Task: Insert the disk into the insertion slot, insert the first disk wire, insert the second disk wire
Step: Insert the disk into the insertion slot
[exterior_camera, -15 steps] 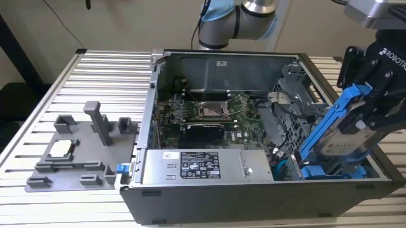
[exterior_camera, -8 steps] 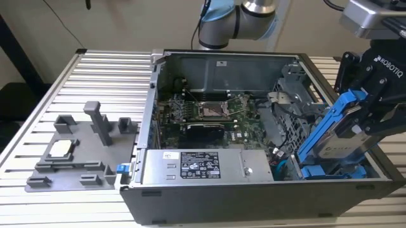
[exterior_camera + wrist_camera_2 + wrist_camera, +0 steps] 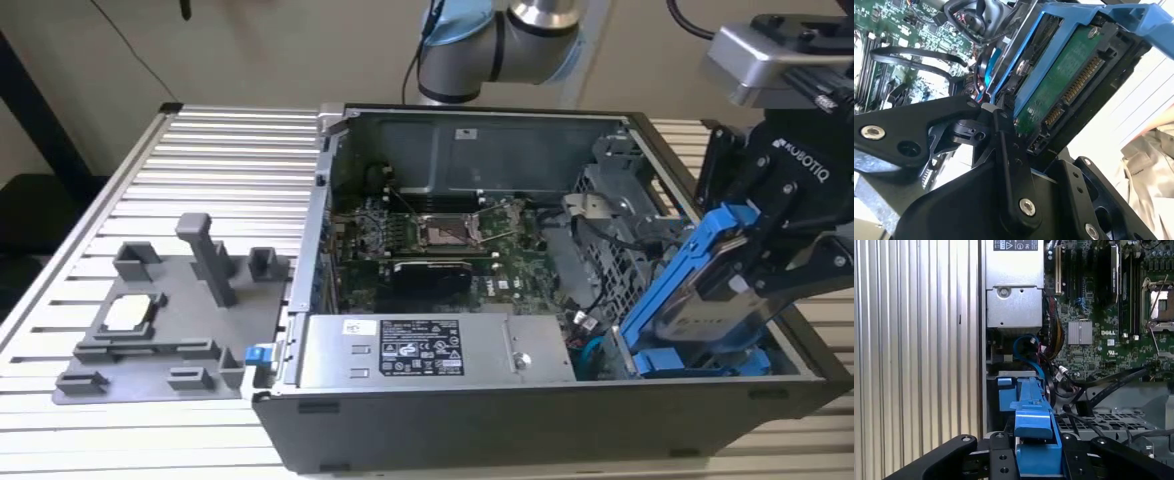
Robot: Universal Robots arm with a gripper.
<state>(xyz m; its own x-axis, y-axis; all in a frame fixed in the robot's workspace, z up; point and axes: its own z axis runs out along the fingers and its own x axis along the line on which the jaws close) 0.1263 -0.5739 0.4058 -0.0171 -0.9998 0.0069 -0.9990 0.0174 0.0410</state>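
My gripper (image 3: 758, 262) is shut on the disk (image 3: 703, 305), a silver-grey drive in a bright blue carrier frame (image 3: 674, 285). The disk is steeply tilted, with its lower end down inside the front corner of the open computer case on the exterior view's right. The disk hides the mouth of the insertion slot. In the second wrist view the disk's green circuit board and connectors (image 3: 1066, 85) face the camera between my black fingers (image 3: 1004, 142). In the first wrist view the blue carrier frame (image 3: 1031, 415) runs out from my gripper (image 3: 1036, 456) towards a loose blue cable (image 3: 1026, 342).
A grey power-supply box (image 3: 420, 350) fills the case's front, left of the disk. The motherboard (image 3: 427, 240) lies behind it, and a grey drive cage (image 3: 625, 195) lines the case's wall on the exterior view's right. A second blue-fronted drive (image 3: 701, 362) sits low. A grey fixture (image 3: 167, 320) stands on the slatted table.
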